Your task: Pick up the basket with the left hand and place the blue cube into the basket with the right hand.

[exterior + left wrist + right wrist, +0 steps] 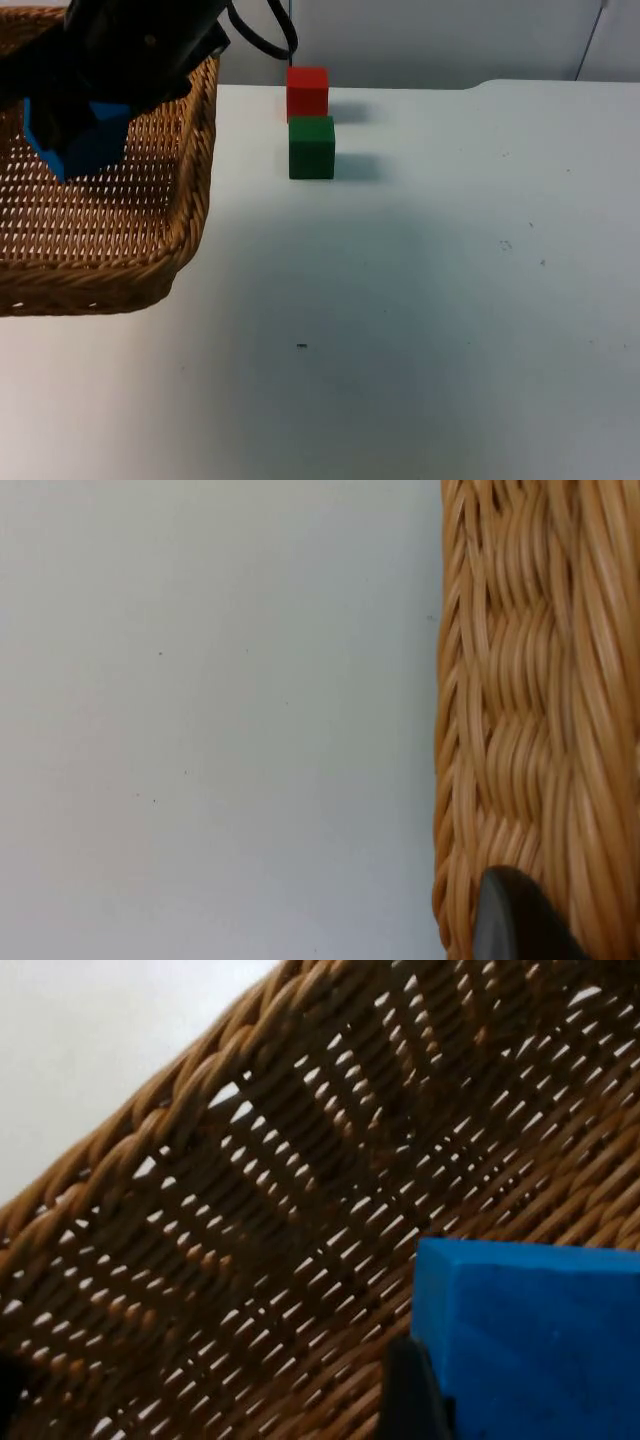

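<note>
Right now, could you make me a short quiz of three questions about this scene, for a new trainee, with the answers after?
1. True or false: the blue cube is over the inside of the basket.
2. Which cube stands nearer the grey wall? A) the green cube B) the red cube C) both equally near
3. Fill in: the right gripper is shut on the ____ cube.

Key
1. True. The top view and the right wrist view both show it above the basket's woven bottom.
2. B. The red cube is behind the green one.
3. Blue. The left gripper is at the basket's outer wall.
</note>
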